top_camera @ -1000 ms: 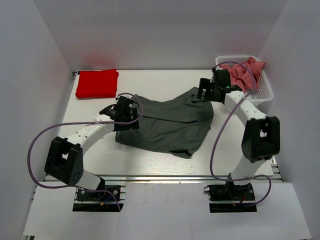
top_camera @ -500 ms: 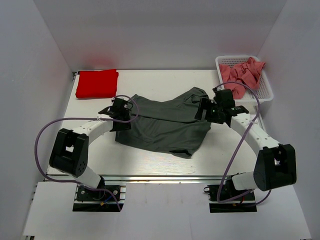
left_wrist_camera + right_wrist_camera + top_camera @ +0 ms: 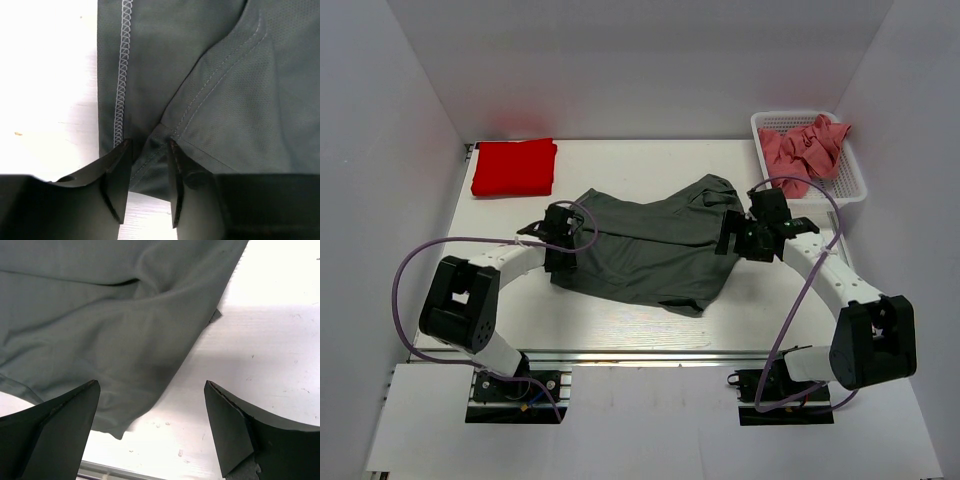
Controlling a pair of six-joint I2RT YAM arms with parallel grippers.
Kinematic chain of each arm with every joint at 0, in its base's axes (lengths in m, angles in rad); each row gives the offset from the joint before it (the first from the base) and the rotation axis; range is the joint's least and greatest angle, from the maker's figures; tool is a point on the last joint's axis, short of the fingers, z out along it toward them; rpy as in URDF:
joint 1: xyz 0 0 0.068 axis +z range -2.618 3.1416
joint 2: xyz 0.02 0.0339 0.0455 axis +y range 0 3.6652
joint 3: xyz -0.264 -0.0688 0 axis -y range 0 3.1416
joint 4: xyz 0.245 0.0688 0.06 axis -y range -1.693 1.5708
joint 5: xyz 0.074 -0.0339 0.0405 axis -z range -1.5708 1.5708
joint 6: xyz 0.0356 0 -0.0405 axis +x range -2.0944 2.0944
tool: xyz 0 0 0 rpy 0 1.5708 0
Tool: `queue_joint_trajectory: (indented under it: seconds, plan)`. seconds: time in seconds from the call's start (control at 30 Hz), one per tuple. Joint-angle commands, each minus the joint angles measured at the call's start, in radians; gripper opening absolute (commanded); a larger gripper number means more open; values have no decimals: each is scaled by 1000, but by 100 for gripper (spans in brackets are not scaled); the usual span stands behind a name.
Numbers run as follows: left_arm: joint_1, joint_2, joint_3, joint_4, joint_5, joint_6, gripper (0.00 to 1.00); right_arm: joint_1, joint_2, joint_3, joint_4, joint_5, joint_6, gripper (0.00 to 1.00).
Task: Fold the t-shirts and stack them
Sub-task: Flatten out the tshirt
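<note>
My left pincer [image 3: 147, 150] is closing on a thin fold of the dark grey t-shirt [image 3: 650, 245] lying left of the basket [image 3: 790, 115], and my right pincer [image 3: 151, 385] gapes wide, so a lone pull might slip or bunch it.

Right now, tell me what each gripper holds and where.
Left gripper holds nothing yet, closing on the dark grey t-shirt at its left edge, beside the stitched hem. Right gripper is open, holding nothing.

One grey t-shirt [image 3: 650, 250], one red [image 3: 514, 168], one basket [image 3: 848, 191]
</note>
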Motion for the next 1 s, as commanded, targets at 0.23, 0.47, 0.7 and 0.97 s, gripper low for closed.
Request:
queue_joint_trajectory:
  seconds: [0.23, 0.47, 0.7, 0.97]
  plan:
    - [7, -78, -7, 62, 76, -9, 0, 107, -94, -64, -93, -70, -73, 90]
    - [7, -237, -19, 74, 126, -9, 0, 216, -136, -151, -143, -121, -50, 79]
    - [-2, -457, -62, 130, 159, -18, 0, 310, -160, -288, -55, -124, 44, 72]
    - [-2, -497, -62, 120, 170, -27, 0, 380, -111, -368, 225, -100, 179, 64]
